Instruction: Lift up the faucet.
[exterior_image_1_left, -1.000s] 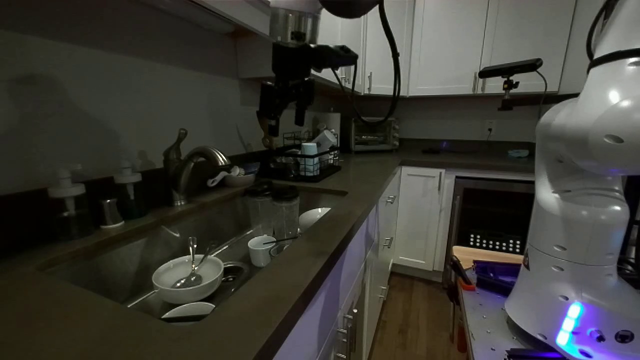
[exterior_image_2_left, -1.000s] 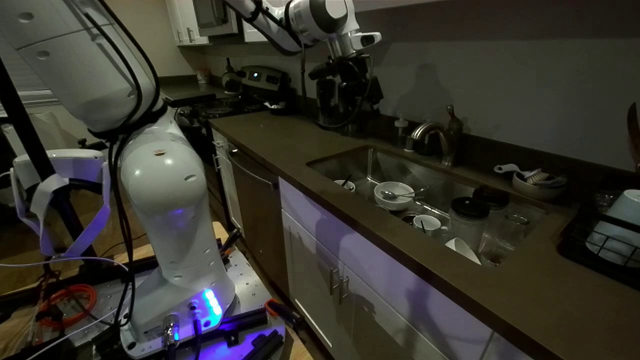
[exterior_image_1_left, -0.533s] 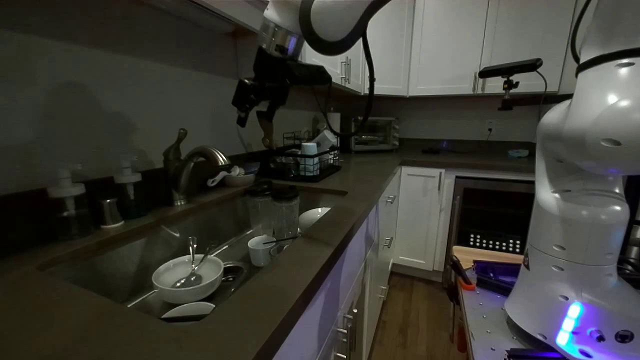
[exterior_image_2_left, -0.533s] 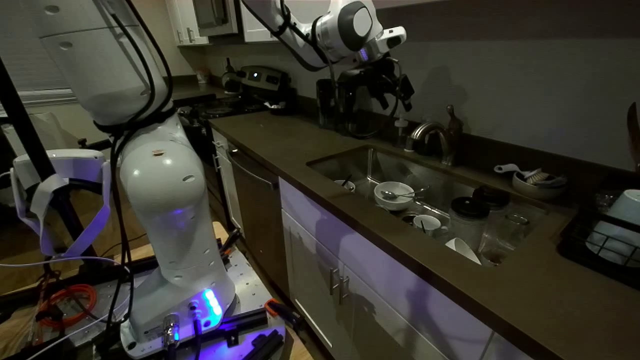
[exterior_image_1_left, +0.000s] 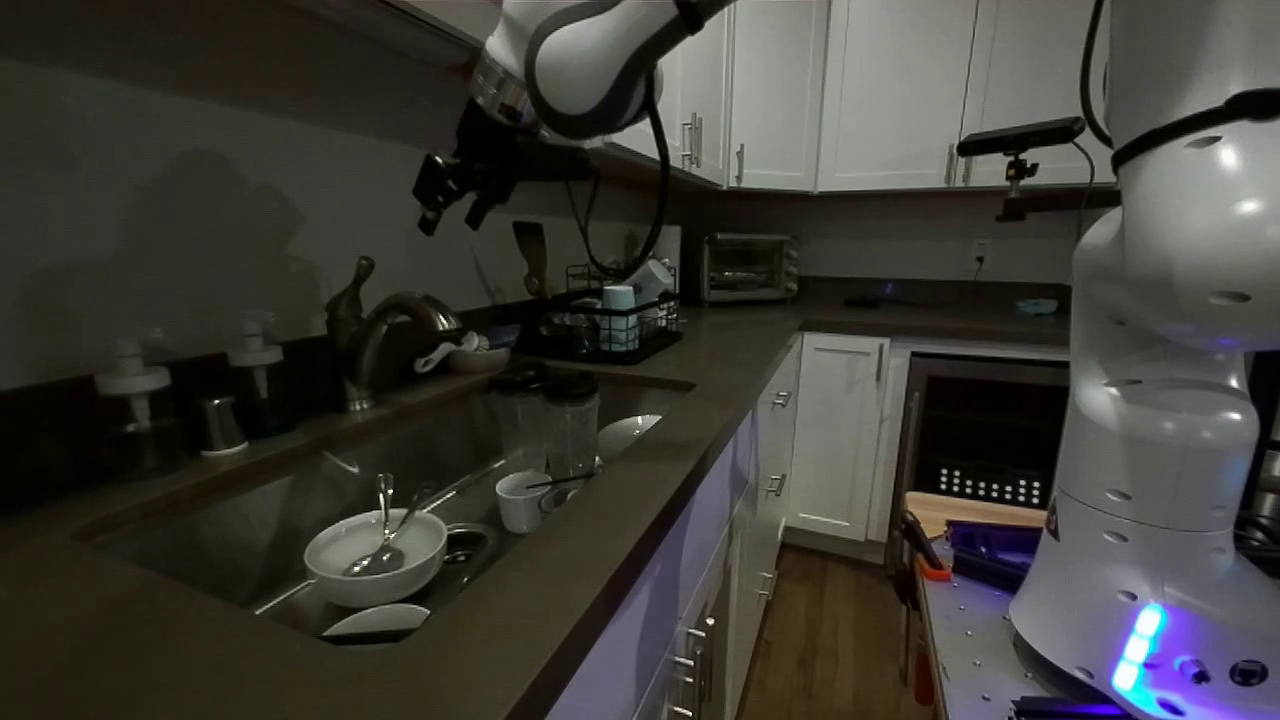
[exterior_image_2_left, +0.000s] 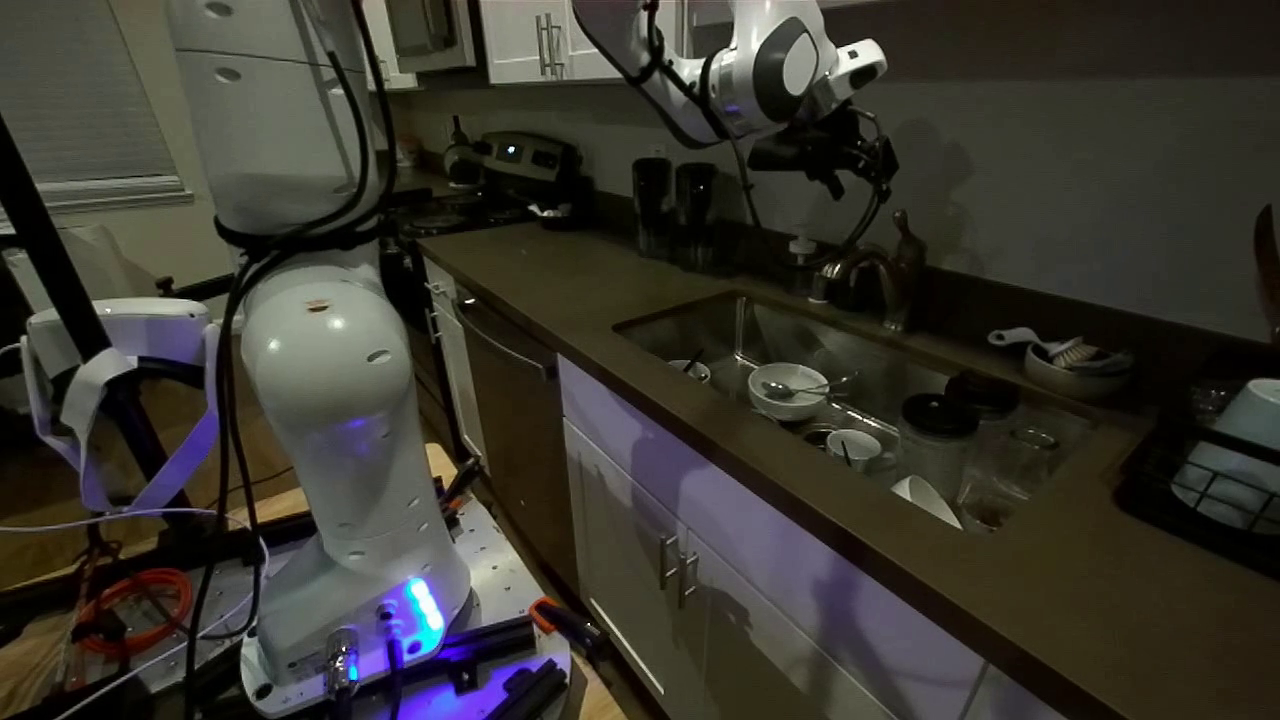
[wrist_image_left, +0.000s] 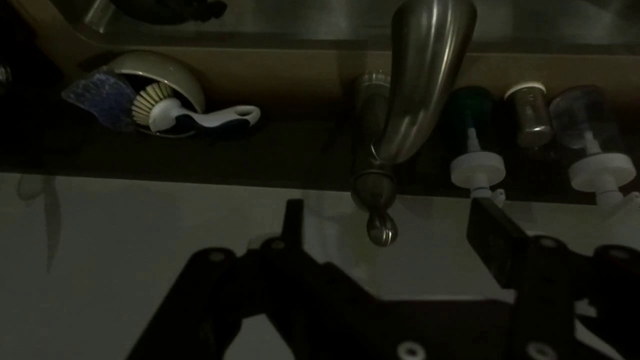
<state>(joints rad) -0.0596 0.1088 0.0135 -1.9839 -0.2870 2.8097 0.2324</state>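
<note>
Faucet (wrist_image_left: 407, 120): dark brushed metal, upright on the counter (exterior_image_2_left: 560, 268) at the back rim of the sink (exterior_image_2_left: 800, 335), its arched spout turned toward the sink and its lever handle pointing up on the wall side.
Gripper (wrist_image_left: 386, 212): in the air above the sink's back side, fingers spread apart (the wrist view frames the lever's tip between them, though in both exterior views they stand clear of it).
Soap dispensers (wrist_image_left: 477, 170): two, white-topped, behind the sink, with a small cylinder (wrist_image_left: 534, 120) between.
Dish brush (wrist_image_left: 220, 119): behind the sink, lying in a small bowl (wrist_image_left: 167, 71).
White bowl (exterior_image_1_left: 370, 592): in the sink, a spoon (exterior_image_1_left: 378, 562) resting in it.
White mug (exterior_image_1_left: 520, 505): in the sink, a thin dark stick (exterior_image_1_left: 560, 481) poking out.
Jars (exterior_image_2_left: 935, 450): two, clear with black lids, upright at one end of the sink.
Dish rack (exterior_image_1_left: 655, 347): black wire, on the counter past the sink's jar end, holding cups (exterior_image_1_left: 618, 298).
</note>
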